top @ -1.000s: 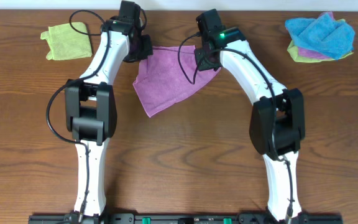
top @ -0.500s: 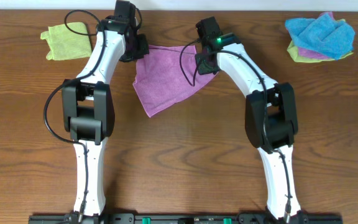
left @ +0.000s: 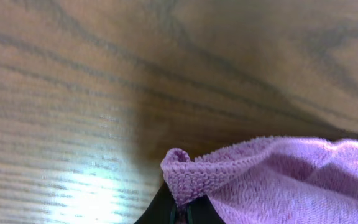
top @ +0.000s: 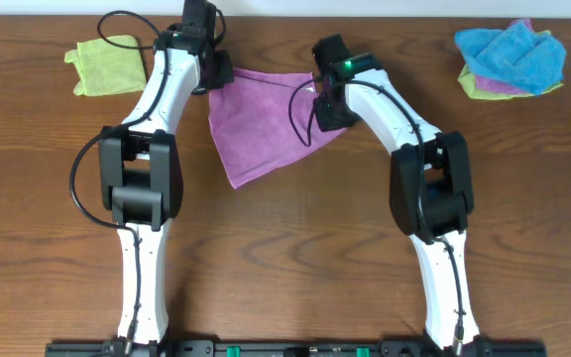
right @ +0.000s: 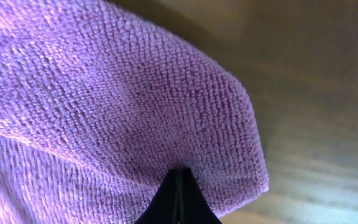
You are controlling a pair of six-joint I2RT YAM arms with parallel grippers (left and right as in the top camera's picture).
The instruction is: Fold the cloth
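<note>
The mauve cloth (top: 261, 119) lies on the wooden table between my two arms, its far edge stretched flat. My left gripper (top: 216, 77) is shut on the cloth's far left corner; the left wrist view shows the pinched corner (left: 182, 177) bunched between the fingertips (left: 180, 214). My right gripper (top: 327, 111) is shut on the cloth's right corner; in the right wrist view the cloth (right: 123, 106) drapes over the closed fingertips (right: 178, 177). The near point of the cloth rests on the table. The white tag is not visible.
A lime-green cloth (top: 107, 65) lies at the far left. A pile of blue, pink and green cloths (top: 512, 58) sits at the far right. Bare wooden table (top: 295, 248) lies in front of the cloth.
The left gripper has moved slightly toward the far edge and the right gripper down and nearer, with the cloth corners. The top edge of the cloth is about as straight as before and lies in roughly the same place.
</note>
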